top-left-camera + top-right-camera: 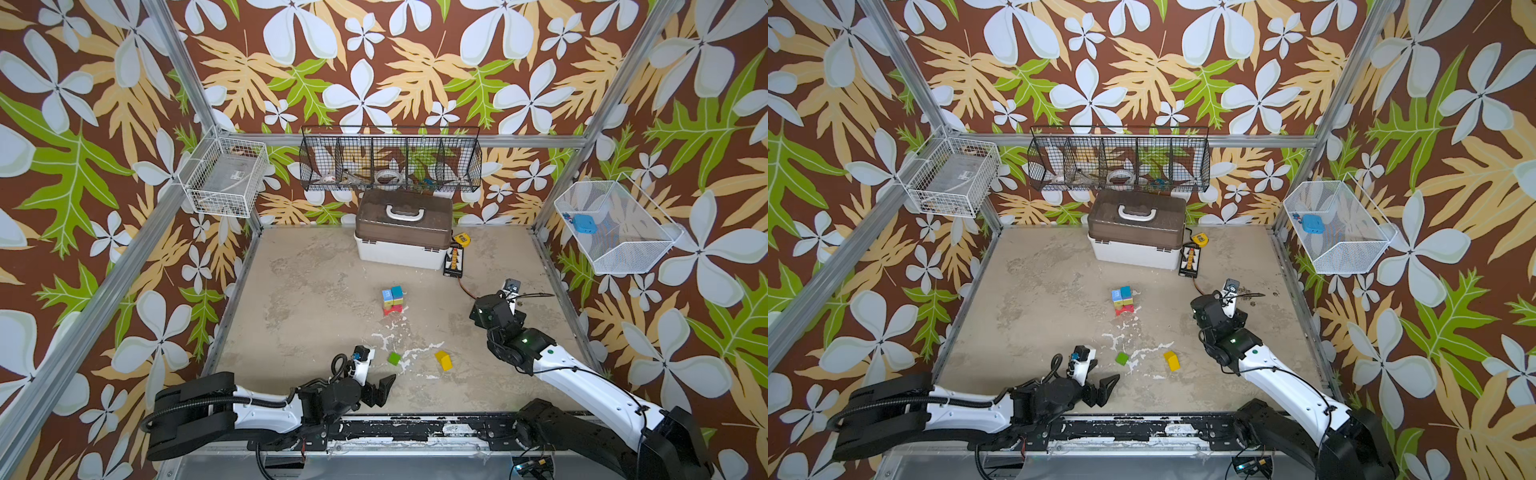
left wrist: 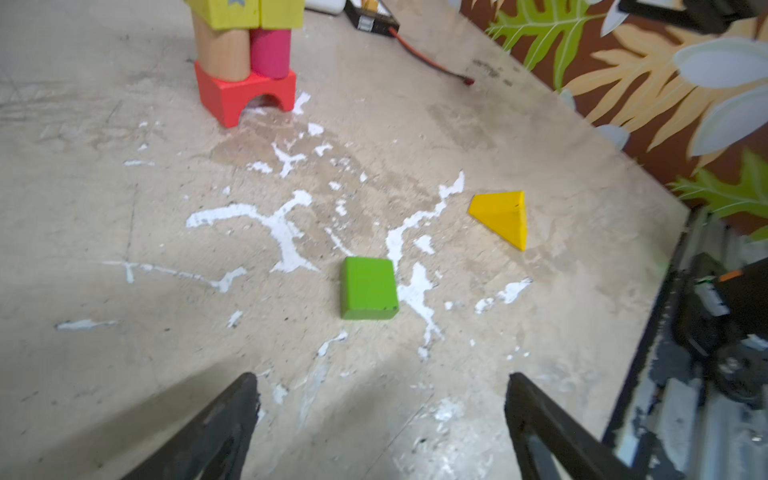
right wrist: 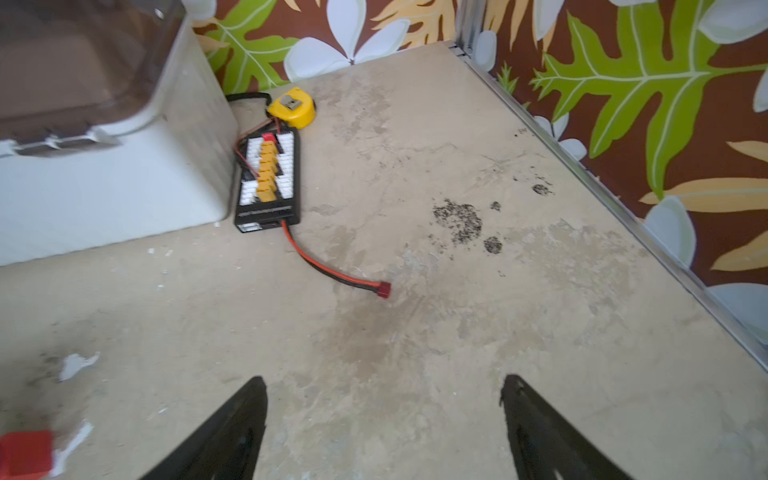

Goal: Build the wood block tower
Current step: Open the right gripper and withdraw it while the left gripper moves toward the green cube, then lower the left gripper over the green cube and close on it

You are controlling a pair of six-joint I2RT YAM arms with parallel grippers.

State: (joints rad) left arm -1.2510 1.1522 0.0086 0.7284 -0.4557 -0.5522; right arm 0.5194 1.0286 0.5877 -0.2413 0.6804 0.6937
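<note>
The left end effector (image 2: 382, 380) is spread wide and empty near the green block (image 2: 368, 286). The right end effector (image 3: 384, 382) is likewise, apart from the tower (image 1: 392, 300).

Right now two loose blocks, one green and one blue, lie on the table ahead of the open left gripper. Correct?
Not quite: beside the green block lies a yellow block, not a blue one, as the left wrist view shows. The left gripper is open.
</note>
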